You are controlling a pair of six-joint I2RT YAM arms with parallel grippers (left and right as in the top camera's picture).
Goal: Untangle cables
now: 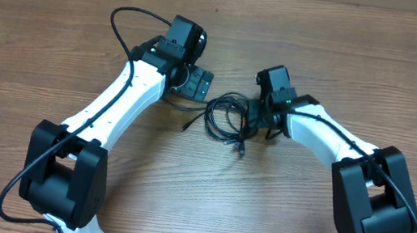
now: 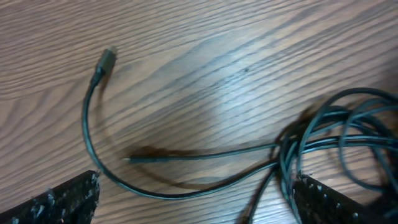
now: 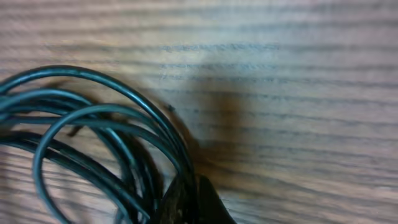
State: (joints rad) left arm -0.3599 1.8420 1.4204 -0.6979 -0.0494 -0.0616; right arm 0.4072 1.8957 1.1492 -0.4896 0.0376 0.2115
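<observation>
Overhead: cables (image 1: 227, 119) bunched on tabletop (image 1: 222, 20) btw my arms; left claw (image 1: 196, 86) just beside, right claw (image 1: 255, 121) at the bundle's edge. Left wrist: claw spread wide, empty, one plug (image 2: 107, 60) end lying free. Right wrist: claw pinched tight, on the outer loop I reckon; contact pt cut off at frame bottom. Draw outward slowly, w/ left pinning a free strand.

The cables (image 3: 62, 69) run off the right wrist view's left edge.
</observation>
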